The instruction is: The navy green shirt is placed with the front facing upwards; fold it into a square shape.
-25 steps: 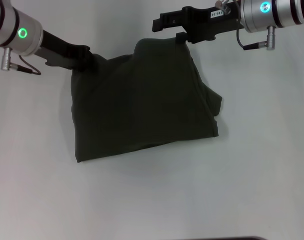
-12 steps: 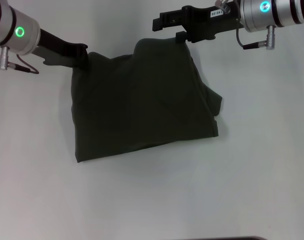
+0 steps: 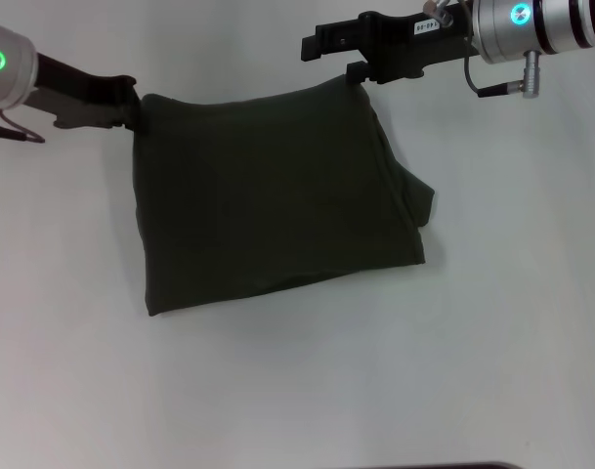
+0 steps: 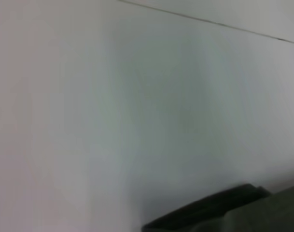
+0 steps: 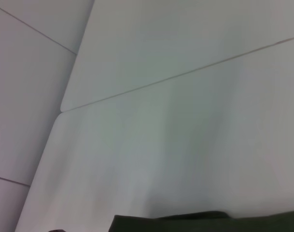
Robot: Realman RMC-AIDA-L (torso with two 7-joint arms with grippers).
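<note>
The left gripper (image 3: 131, 109) pinches one far corner, and the open right gripper (image 3: 356, 70) is at the other far corner, of the folded dark olive-green cotton shirt (image 3: 273, 200).

Looks like a lab or robot test bench rather than a home. Plain white tabletop (image 3: 492, 322) filling the head view, bare but for one garment; pale flat panels (image 5: 151, 43) with thin seams beyond it in the wrist views.

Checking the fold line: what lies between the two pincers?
In the head view, the shirt's taut far edge spans from the left pincer to the right pincer; nothing else lies between.
</note>
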